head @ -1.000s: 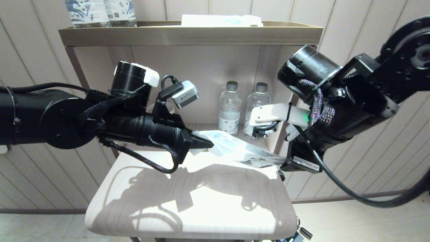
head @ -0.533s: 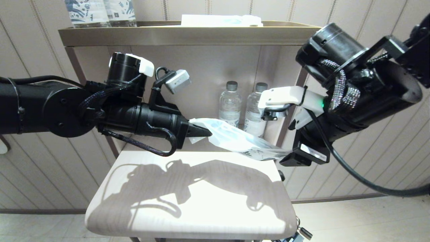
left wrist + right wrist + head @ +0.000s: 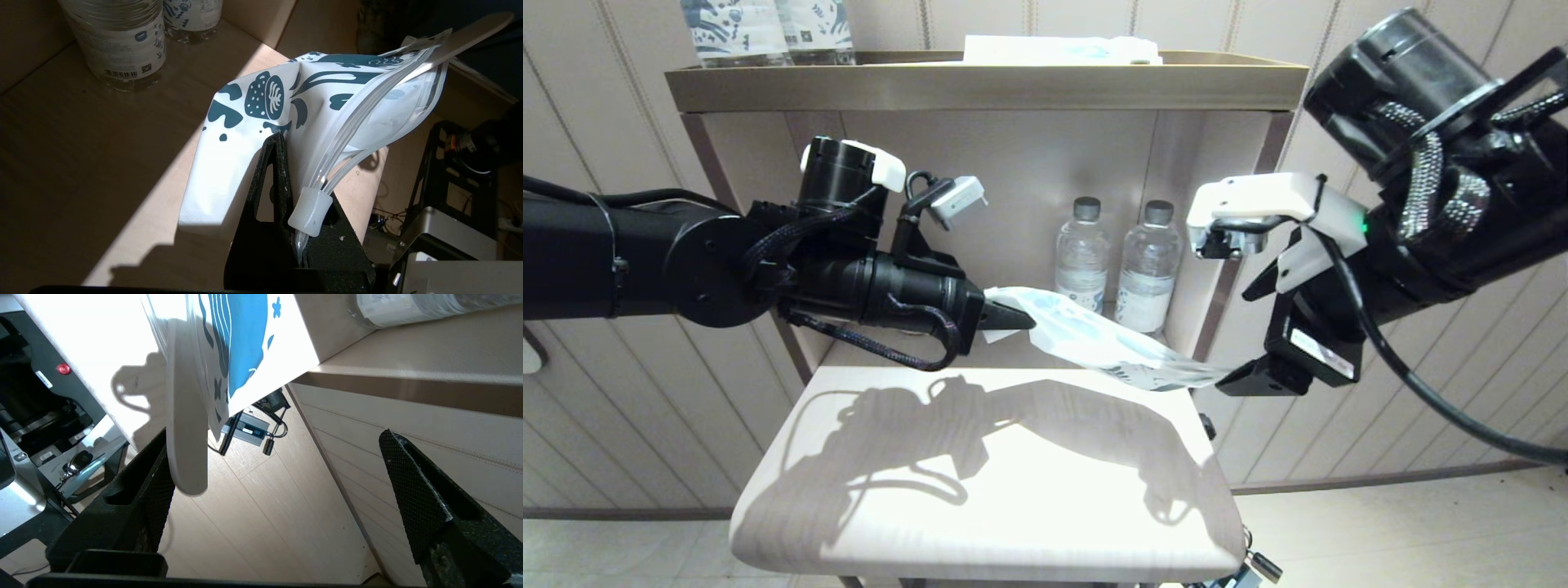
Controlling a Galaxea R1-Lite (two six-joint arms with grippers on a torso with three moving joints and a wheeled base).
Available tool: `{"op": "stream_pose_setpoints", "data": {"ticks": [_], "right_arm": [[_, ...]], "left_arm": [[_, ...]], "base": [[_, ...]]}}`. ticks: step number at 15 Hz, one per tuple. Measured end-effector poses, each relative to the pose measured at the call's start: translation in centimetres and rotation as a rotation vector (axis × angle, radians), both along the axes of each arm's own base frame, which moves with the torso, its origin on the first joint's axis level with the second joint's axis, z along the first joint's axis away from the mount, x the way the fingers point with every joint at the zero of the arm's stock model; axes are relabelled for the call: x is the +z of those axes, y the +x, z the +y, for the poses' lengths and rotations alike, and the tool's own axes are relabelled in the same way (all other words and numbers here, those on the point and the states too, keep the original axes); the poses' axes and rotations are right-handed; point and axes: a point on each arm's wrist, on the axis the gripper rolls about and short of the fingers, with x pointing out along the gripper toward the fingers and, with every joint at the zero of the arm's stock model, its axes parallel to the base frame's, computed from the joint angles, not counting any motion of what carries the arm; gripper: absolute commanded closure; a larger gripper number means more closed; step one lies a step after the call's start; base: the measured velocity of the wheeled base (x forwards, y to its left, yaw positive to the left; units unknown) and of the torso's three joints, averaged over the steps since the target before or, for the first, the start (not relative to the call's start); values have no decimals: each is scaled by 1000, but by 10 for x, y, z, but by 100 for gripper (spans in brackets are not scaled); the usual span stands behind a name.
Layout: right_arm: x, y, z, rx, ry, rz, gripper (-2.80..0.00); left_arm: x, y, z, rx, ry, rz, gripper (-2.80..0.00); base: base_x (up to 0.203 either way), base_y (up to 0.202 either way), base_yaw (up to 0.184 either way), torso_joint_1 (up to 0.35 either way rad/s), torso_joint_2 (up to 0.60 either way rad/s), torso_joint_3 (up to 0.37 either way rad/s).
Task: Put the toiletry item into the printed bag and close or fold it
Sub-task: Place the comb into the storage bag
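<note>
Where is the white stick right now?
The white stick is partly inside the printed bag, its rounded end poking out beside one finger of the open right claw. The left claw holds the bag's other end above the stool.

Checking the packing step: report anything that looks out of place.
The toiletry item sticks out past the mouth of the printed bag instead of sitting fully inside. The bag hangs in the air, pinched by the shut left end effector, its zip strip still unsealed. The right end effector stands open beside the protruding tip.
</note>
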Motion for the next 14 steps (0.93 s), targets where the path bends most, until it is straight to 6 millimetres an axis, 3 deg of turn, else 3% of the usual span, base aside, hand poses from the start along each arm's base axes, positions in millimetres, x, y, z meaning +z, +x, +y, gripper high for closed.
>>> {"op": "stream_pose_setpoints", "data": {"ticks": [14], "right_arm": [[8,-3,-31,-53,96,20,-280]], "left_arm": [[7,11,-7,64,-32,132,0]], "base": [[0,0,0,0,0,0]]}}
